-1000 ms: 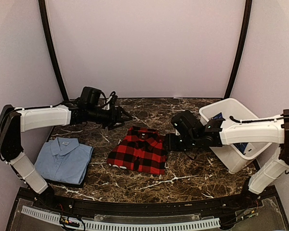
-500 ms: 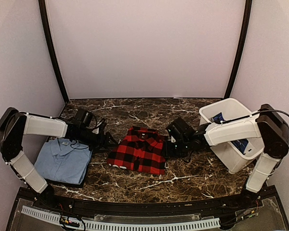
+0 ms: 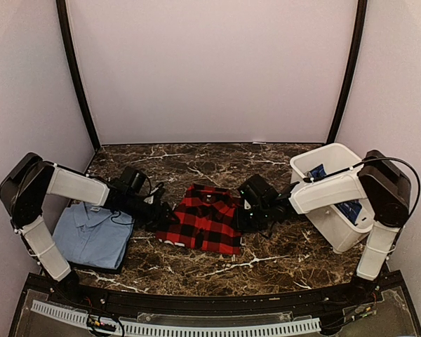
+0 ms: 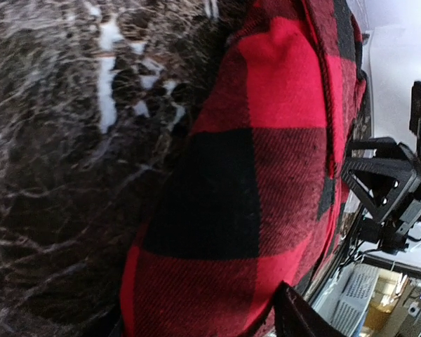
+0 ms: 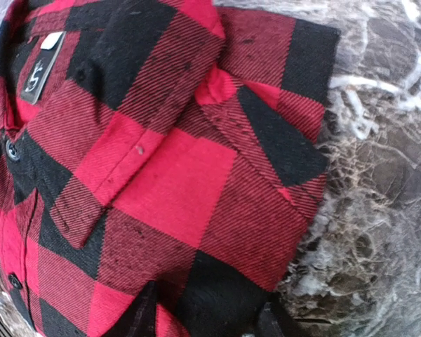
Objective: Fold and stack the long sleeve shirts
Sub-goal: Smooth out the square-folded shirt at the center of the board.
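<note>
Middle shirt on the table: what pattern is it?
Red-and-black checked flannel shirt, clearest in right wrist view.

We are looking at a dark marbled desk (image 3: pixel 210 263) with white veins running through it. A white bin (image 3: pixel 340 235) is standing at its right side, and pale walls (image 3: pixel 210 70) are enclosing it.

I see the red-and-black flannel shirt (image 5: pixel 161 161) filling the view ahead of my right gripper (image 5: pixel 207 317), with its cloth lying between the parted jaws. Its pale neck label (image 5: pixel 41 67) sits far ahead to the left. The marble table (image 5: pixel 379 175) shows to the right of the jaws.
</note>
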`<control>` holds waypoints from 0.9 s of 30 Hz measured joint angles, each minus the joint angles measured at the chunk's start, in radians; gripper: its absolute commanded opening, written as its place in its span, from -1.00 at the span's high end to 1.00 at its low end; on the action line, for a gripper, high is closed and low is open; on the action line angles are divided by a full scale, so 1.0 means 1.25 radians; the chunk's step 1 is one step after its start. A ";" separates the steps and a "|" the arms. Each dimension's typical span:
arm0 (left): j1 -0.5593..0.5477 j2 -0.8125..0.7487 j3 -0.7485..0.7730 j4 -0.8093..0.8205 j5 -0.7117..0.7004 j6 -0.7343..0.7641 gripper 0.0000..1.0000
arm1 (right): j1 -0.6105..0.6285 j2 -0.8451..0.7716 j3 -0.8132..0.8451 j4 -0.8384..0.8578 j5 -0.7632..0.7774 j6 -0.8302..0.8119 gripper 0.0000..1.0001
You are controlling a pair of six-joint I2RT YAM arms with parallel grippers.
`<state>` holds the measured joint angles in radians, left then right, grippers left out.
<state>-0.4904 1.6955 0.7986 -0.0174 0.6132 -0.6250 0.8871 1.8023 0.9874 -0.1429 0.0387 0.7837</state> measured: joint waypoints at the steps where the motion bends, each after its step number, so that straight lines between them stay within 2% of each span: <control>1: -0.007 0.005 0.002 0.007 0.001 -0.010 0.00 | 0.000 0.004 0.002 0.003 -0.002 0.001 0.35; 2: -0.018 0.011 0.003 0.015 -0.002 -0.017 0.08 | 0.000 0.009 0.006 0.005 -0.004 0.001 0.45; 5: -0.036 0.021 0.003 0.031 -0.005 -0.050 0.54 | 0.000 0.022 0.020 0.003 -0.008 -0.004 0.81; 6: -0.039 0.022 0.003 0.035 -0.008 -0.062 0.61 | 0.000 0.025 0.026 -0.002 -0.010 -0.008 0.89; 7: -0.042 0.021 0.003 0.040 -0.008 -0.072 0.77 | 0.000 0.030 0.033 -0.009 -0.012 -0.009 0.96; 9: -0.044 0.018 0.005 0.047 -0.013 -0.091 0.96 | -0.001 0.035 0.052 -0.029 -0.015 -0.015 1.00; 13: -0.048 -0.022 0.019 0.036 -0.040 -0.101 1.00 | -0.001 0.036 0.103 -0.070 -0.016 -0.034 1.00; 18: -0.075 -0.138 0.039 -0.010 -0.097 -0.103 0.99 | -0.001 0.020 0.138 -0.094 -0.016 -0.057 1.00; 19: -0.087 -0.162 0.039 -0.021 -0.112 -0.106 0.94 | -0.001 0.011 0.138 -0.099 -0.016 -0.060 1.00; 21: -0.106 -0.195 0.034 -0.034 -0.136 -0.115 0.57 | -0.001 -0.010 0.134 -0.109 -0.017 -0.065 1.00; 22: -0.115 -0.207 0.028 -0.036 -0.149 -0.120 0.29 | -0.001 -0.024 0.125 -0.108 -0.017 -0.069 1.00; 23: -0.125 -0.212 0.018 -0.036 -0.161 -0.127 0.15 | -0.002 -0.040 0.110 -0.107 -0.017 -0.072 1.00; 24: -0.131 -0.213 0.009 -0.037 -0.171 -0.127 -0.08 | -0.005 -0.052 0.094 -0.107 -0.017 -0.074 0.93; 25: -0.135 -0.212 -0.004 -0.039 -0.183 -0.132 -0.21 | -0.007 -0.067 0.067 -0.104 -0.019 -0.077 0.75; 27: -0.136 -0.209 -0.032 -0.048 -0.208 -0.141 -0.26 | -0.014 -0.076 0.028 -0.107 -0.023 -0.081 0.43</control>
<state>-0.6609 1.4345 0.7589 -0.0776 0.3534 -0.8013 0.8700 1.7073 1.0229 -0.2771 0.0105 0.6827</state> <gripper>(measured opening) 0.566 0.061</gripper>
